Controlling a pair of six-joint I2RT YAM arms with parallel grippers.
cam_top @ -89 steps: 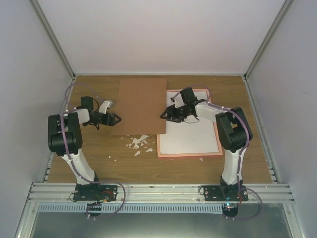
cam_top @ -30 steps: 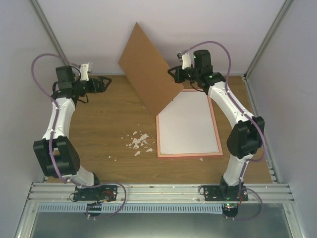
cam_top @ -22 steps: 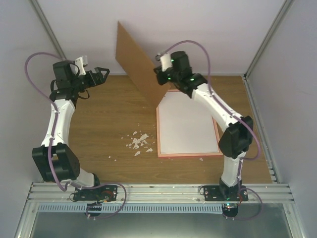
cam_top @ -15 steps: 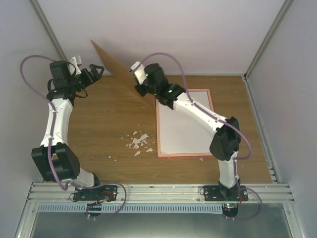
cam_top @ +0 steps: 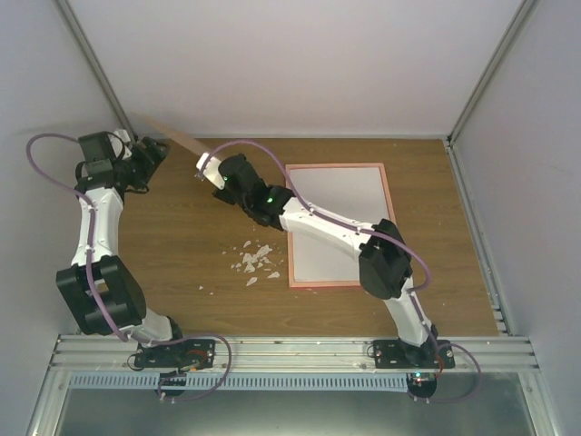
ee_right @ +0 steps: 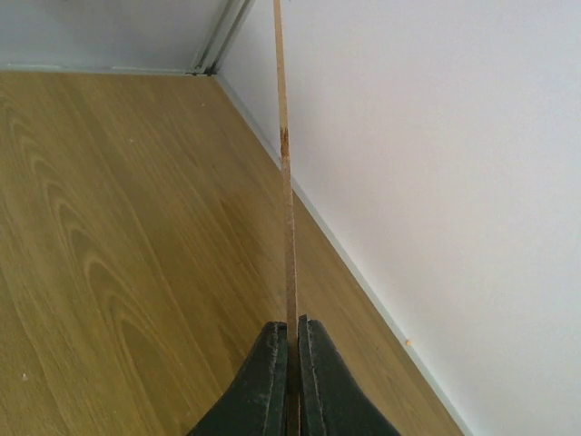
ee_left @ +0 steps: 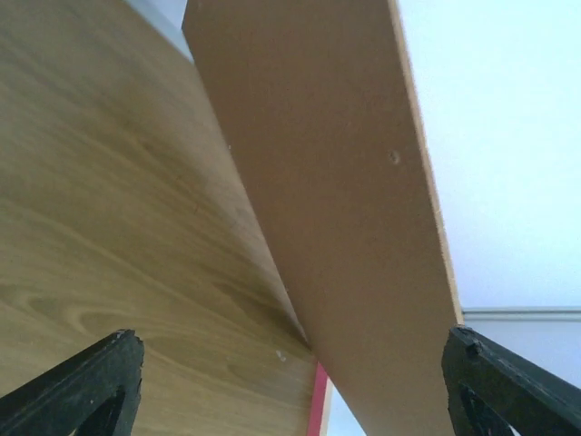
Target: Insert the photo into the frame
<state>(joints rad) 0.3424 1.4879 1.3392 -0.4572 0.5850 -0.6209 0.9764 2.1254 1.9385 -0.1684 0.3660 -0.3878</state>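
White scraps [cam_top: 255, 260] are lying near the middle of the counter [cam_top: 172, 263], just left of the frame [cam_top: 338, 223]. The frame is resting flat, right of centre, and is showing only a white sheet inside its pink rim. The right gripper [ee_right: 292, 331], reaching toward the far-left corner, is pinching the brown backing board [cam_top: 168, 134] tightly by its edge and holding it up on end. The left gripper [cam_top: 148, 152] is hovering beside the board, jaws spread wide and gripping nothing. The photo is not showing in any view. Placing it in the frame and refitting the board appear to be what is left.
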